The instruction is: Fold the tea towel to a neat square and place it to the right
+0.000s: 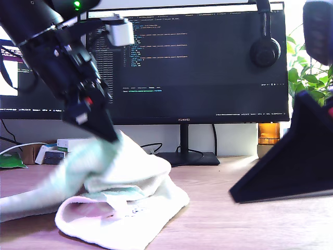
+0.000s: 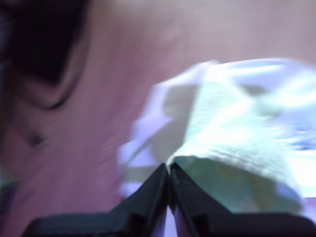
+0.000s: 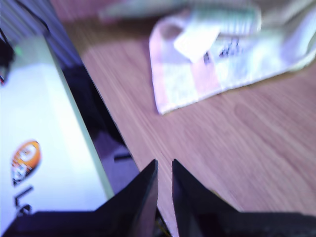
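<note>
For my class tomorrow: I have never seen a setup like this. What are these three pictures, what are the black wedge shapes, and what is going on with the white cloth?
This is a robot with two arms working at a wooden desk. One picture comes from a camera standing off the arms; the other two come from cameras riding on each arm's gripper, looking along its black fingers. My first gripper, towards the exterior view's left, is shut on a fold of the tea towel and holds that part up, while the rest lies crumpled on the desk. My second gripper, the dark wedge at the exterior view's right, holds nothing; its fingers are close together with a narrow gap. Behind stand a monitor with headphones hung on it.
</note>
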